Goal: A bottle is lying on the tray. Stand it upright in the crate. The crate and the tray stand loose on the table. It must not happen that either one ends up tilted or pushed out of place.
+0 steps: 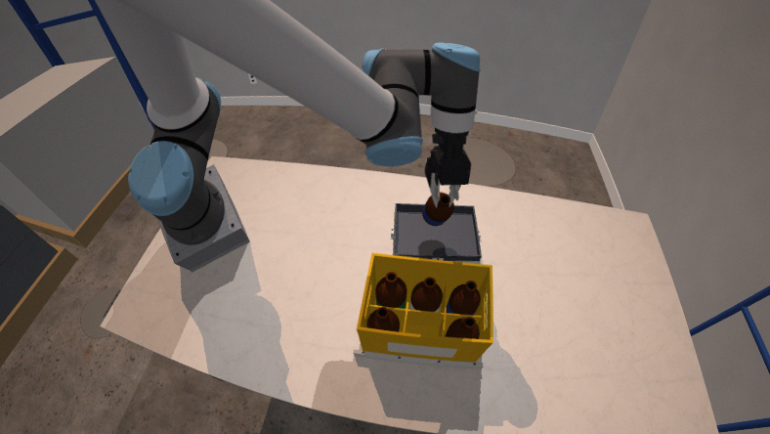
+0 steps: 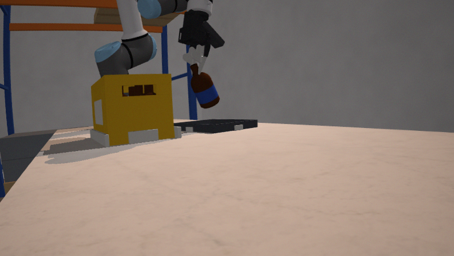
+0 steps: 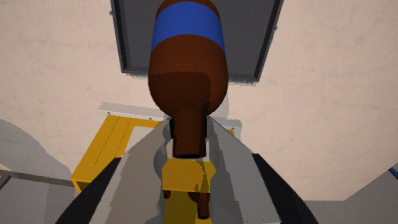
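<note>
- So the claw is clamped on the brown bottle, pinching it by the neck, with the neck sitting between both fingertips.
- The bottle hangs in the air below the claw, well clear of the gray tray underneath, not touching it as far as I can see.
- Its long axis is the big thing here: neck up in the claw, body slanting down and away from the crate side, so it's leaning, not plumb. The blue-banded bottom end is the farthest bit from the claw.
- The yellow crate stands lower than the claw and off to the other side from where the bottle's bottom points. Five bottles are in it, and the free slot I can spot is the middle one in the row farther from the claw.
- Only one arm, so no question about who's nearer.
- I'd say the pick is done and the carry is next: swing the bottom in under the neck till the axis is vertical, stay high over the near wall, then center over that slot.
- My worry: if it goes over still slanted, the low end could clip the rim or a neighbor and shove or tip the loose crate.
- Both crate and tray look flat on the surface right now.
</note>
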`<state>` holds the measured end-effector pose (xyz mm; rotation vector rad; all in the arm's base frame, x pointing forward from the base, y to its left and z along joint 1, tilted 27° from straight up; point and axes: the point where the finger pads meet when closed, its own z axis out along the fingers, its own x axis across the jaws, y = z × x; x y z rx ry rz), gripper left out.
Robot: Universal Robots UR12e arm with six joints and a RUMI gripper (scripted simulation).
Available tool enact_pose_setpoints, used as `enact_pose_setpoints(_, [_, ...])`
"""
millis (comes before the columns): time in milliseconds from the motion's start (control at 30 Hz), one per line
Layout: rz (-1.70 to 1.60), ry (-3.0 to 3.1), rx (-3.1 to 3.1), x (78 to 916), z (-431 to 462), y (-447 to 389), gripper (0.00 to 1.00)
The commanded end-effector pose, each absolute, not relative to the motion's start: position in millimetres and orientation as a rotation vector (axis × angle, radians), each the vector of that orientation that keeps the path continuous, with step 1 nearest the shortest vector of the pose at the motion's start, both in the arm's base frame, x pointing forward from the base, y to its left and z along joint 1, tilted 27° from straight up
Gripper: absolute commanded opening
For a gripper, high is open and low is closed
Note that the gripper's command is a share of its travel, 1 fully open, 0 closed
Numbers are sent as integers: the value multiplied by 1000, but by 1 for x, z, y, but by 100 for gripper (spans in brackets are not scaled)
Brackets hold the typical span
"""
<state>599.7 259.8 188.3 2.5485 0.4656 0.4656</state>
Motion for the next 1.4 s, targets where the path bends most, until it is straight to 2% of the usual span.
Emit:
enact_pose_setpoints(0, [468,466,2549,600,189,260,0])
enact_pose_setpoints(1367, [482,413,2402,600,188,260,0])
